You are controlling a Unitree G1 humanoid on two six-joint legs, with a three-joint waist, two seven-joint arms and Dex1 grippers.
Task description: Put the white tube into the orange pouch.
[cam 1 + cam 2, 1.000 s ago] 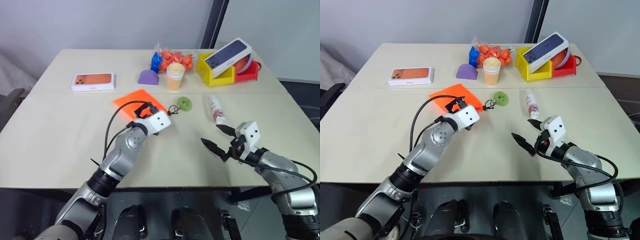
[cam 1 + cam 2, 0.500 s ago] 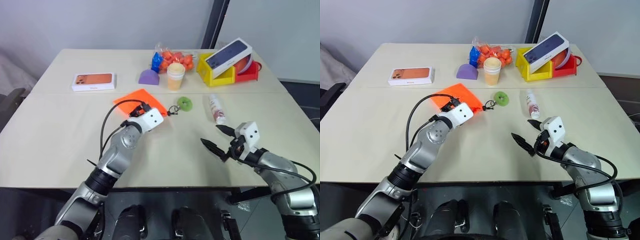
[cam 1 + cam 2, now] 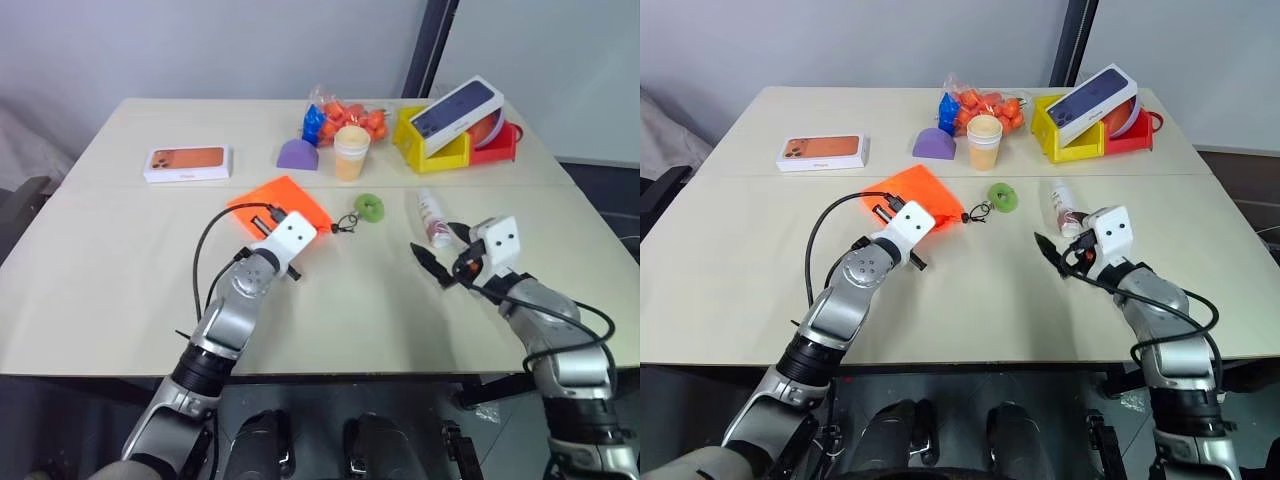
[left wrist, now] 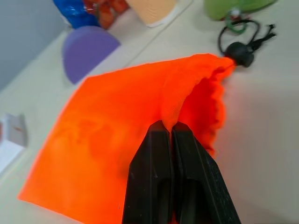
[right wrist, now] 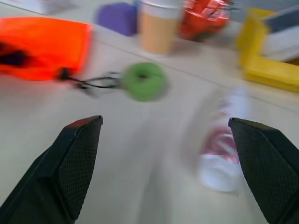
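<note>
The orange pouch (image 3: 278, 198) lies flat on the table's middle, its mouth and black drawstring cord (image 4: 243, 46) facing the right side. My left gripper (image 4: 169, 127) is shut on a fold of the pouch's upper fabric at the mouth. The white tube (image 3: 432, 217), with reddish marks, lies on the table to the right of the pouch. My right gripper (image 3: 438, 248) hovers open just in front of the tube, one finger on either side of its near end, not touching. In the right wrist view the tube (image 5: 223, 151) lies between the spread fingers (image 5: 79, 158).
A green ring (image 3: 370, 207) lies at the cord's end between pouch and tube. Behind stand a pale cup (image 3: 350, 152), a purple dome (image 3: 297, 153), a bag of orange bits (image 3: 345, 115), yellow (image 3: 435, 145) and red (image 3: 499, 145) bins under a dark box, and a white phone box (image 3: 187, 163).
My left gripper has closed on the pouch's fabric and shifted slightly left. The right arm has moved forward toward the tube, still open.
</note>
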